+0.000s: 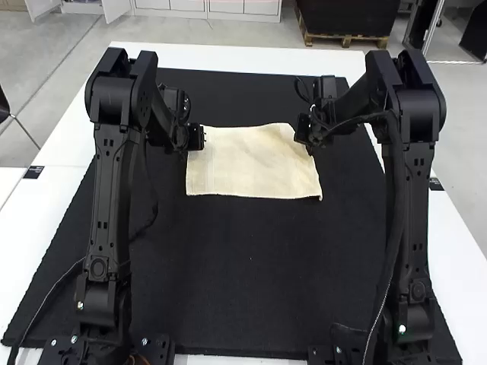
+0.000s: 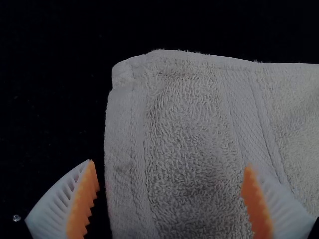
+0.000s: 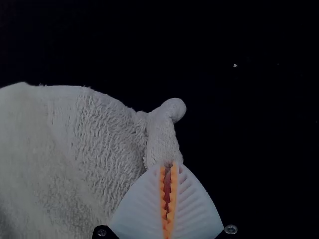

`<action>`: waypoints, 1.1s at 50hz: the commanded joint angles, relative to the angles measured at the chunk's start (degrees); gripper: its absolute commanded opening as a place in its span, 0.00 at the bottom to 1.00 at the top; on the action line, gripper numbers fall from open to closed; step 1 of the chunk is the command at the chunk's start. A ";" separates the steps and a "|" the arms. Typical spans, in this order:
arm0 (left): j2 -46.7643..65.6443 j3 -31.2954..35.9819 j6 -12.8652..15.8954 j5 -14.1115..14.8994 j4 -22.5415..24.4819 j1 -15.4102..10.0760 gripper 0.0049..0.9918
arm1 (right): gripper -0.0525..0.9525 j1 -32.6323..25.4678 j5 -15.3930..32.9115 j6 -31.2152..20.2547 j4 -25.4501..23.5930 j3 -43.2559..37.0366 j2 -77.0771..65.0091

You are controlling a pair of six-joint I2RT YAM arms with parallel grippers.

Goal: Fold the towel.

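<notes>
High view: the towel [image 1: 251,163] is spread between the 2 arms, long axis running across. By the right gripper [image 3: 169,165], its far corner is pinched, fingers almost together. The opposite edge, nearest the left gripper [image 2: 169,166], is straddled by wide-parted, empty fingers; closure there seems needed.

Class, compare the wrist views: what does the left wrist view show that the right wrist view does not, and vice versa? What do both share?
Left wrist view: the left gripper, open, and a spread, ungripped corner.
Right wrist view: the right gripper, shut on a bunched corner.
Both: the pale towel, black mat and white ribbed fingers.
</notes>
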 commanded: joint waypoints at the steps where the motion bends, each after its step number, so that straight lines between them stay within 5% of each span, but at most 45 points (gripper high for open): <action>1: 0.73 -0.03 0.78 3.22 -1.02 -1.76 0.61 | 0.04 0.73 -0.73 0.64 0.34 -0.63 -3.94; 4: 0.73 -0.29 0.87 3.22 -0.58 -1.85 0.54 | 0.04 0.73 -0.73 0.64 0.43 -0.63 -4.02; 11: 0.38 -1.79 0.78 3.22 4.16 -1.58 0.02 | 0.04 0.73 -0.91 0.64 0.43 -0.89 -4.11; 21: -1.55 -5.21 0.08 3.05 10.23 -1.41 0.03 | 0.04 0.56 -1.08 0.64 0.51 -1.25 -4.38; 55: -12.28 -12.60 0.69 3.22 8.91 -2.20 0.03 | 0.04 -2.34 -1.26 -0.85 3.85 -6.96 -9.65</action>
